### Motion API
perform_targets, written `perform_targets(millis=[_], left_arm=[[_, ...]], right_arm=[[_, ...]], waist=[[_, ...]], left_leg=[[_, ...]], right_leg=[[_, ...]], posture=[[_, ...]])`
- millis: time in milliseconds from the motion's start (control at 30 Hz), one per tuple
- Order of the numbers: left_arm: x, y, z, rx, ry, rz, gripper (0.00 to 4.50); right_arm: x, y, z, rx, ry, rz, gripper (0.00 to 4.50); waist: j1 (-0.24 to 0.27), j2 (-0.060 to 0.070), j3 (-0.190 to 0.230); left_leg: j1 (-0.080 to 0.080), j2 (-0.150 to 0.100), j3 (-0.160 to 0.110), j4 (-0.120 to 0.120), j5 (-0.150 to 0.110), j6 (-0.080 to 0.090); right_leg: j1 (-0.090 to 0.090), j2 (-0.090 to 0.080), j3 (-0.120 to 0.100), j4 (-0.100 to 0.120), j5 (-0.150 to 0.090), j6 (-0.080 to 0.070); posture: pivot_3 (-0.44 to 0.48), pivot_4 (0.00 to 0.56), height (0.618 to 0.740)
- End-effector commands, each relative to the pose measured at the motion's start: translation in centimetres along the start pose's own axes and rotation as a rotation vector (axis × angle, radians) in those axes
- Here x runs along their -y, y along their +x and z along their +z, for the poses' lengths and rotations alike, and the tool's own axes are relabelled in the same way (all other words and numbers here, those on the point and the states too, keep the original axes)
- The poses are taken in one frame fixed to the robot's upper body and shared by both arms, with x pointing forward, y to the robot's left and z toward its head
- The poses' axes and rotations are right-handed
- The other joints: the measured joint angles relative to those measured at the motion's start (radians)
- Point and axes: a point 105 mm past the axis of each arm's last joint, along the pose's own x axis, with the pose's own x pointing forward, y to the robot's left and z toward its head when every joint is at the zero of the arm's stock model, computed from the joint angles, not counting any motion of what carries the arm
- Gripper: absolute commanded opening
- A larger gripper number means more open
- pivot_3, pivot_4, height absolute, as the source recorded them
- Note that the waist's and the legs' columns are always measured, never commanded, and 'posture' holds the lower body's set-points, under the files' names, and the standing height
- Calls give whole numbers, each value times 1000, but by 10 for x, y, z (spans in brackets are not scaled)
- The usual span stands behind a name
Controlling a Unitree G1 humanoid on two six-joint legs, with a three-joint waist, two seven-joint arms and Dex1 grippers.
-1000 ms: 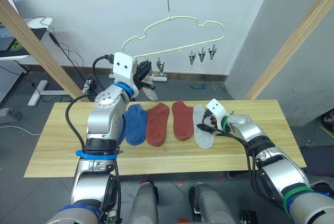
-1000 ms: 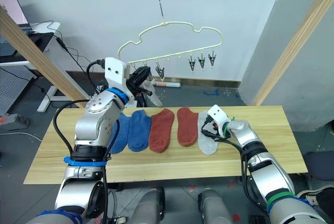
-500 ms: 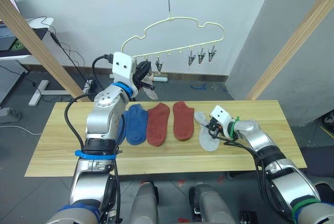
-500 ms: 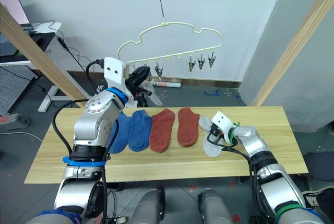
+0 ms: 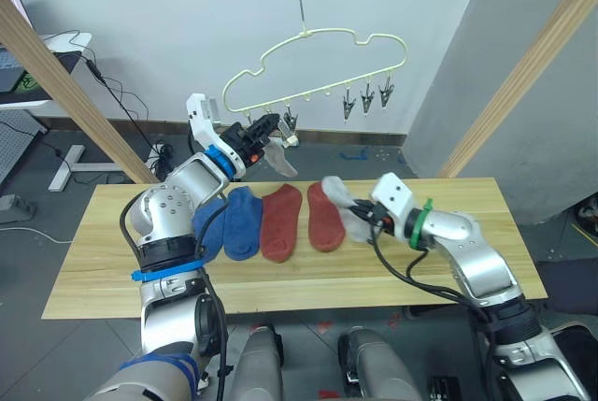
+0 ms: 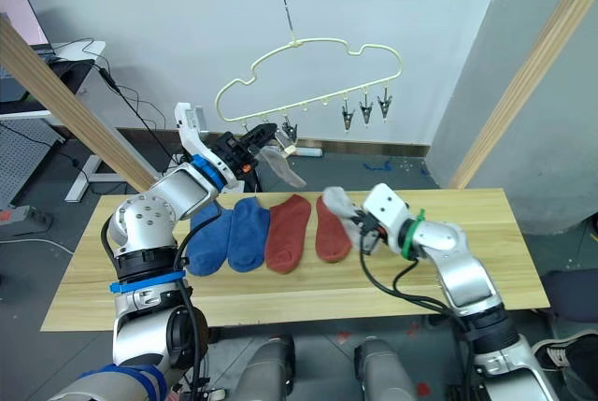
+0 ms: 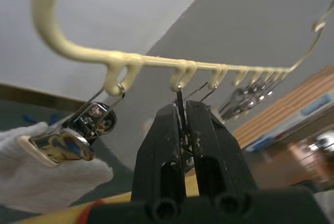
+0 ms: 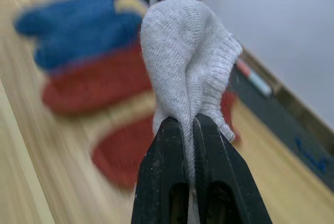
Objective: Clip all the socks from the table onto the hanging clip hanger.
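Observation:
The cream clip hanger (image 5: 318,53) hangs from the top beam. My left gripper (image 5: 271,124) is raised to its bar, shut on a small metal clip (image 7: 180,101). Beside it another clip (image 7: 78,135) holds a light grey sock (image 5: 285,160) that dangles below the bar. My right gripper (image 5: 364,217) is shut on the second grey sock (image 5: 336,193), held up off the table (image 5: 467,261) above the right rust-red sock (image 5: 324,219). Left of that lie another rust-red sock (image 5: 282,223) and two blue socks (image 5: 245,223), flat in a row.
Three free clips (image 5: 366,97) hang at the hanger's right end. Slanted wooden frame posts stand at the left (image 5: 65,93) and right (image 5: 523,83). Bare tabletop lies right of and in front of the socks. A desk with cables stands far left.
My right gripper has shut on the grey sock and lifted it off the table, up and to the left. My left forearm has dropped lower, its gripper still at the hanger's clips.

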Motion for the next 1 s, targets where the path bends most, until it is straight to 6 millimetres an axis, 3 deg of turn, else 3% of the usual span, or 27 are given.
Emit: perform_targets(millis=[33,533,833,867,1000], left_arm=[[2,0,-5,-42,-30,-4,0],[8,-2,-10,-43,-33,-12,0],[7,-7,-7,-24,43,-1,0],[7,-7,-8,-24,38,-3,595],[7,-10,-8,-31,53,0,1847]], right_arm=[[2,8,34,87,-14,-40,23],[3,41,67,174,2,-52,23],[2,43,71,191,5,-36,23],[1,43,71,192,8,-31,0],[-5,44,72,203,43,-8,0]], waist=[[2,0,0],[2,0,0],[6,0,0],[5,0,0],[6,0,0]], left_leg=[[0,0,0,0,0,0],[0,0,0,-1,0,0],[-1,0,0,-4,0,0],[-1,0,0,-4,0,0],[-1,0,0,-5,0,0]], right_leg=[[0,0,0,0,0,0],[-1,0,0,-1,0,0],[-1,-1,0,-2,0,0],[-1,-1,0,-2,0,0],[-2,-1,0,-2,0,0]], posture=[[23,222,740],[44,222,740],[55,222,740],[57,221,740],[63,216,740]])
